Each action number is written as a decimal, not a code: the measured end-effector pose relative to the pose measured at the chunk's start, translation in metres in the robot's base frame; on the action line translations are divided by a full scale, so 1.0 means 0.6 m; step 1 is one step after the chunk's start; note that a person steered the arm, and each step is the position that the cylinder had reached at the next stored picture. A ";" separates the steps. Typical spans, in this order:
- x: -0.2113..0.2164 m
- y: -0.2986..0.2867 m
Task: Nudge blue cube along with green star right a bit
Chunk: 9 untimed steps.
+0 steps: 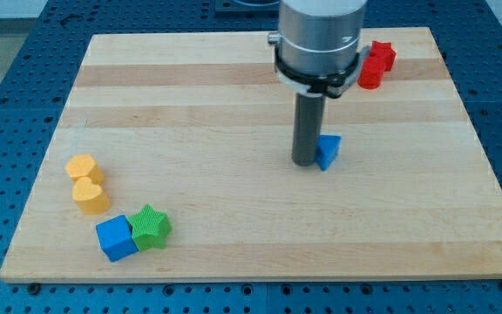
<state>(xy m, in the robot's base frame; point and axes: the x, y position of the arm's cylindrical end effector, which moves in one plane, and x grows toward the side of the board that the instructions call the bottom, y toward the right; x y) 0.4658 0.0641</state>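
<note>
A pale wooden board [234, 96] holds a blue cube [116, 237] touching a green star-shaped block [152, 227] near the view's bottom left. The dark rod's tip [306, 162] — with no jaws to open or close — rests mid-board, well apart, against a small blue triangular block [329, 152].

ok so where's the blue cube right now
The blue cube sits near the view's bottom left of the board, touching the green star on its right, just below the two yellow blocks.
</note>
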 end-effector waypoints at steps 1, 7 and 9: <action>-0.003 0.068; 0.154 -0.220; 0.254 -0.231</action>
<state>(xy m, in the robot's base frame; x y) 0.6179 -0.0747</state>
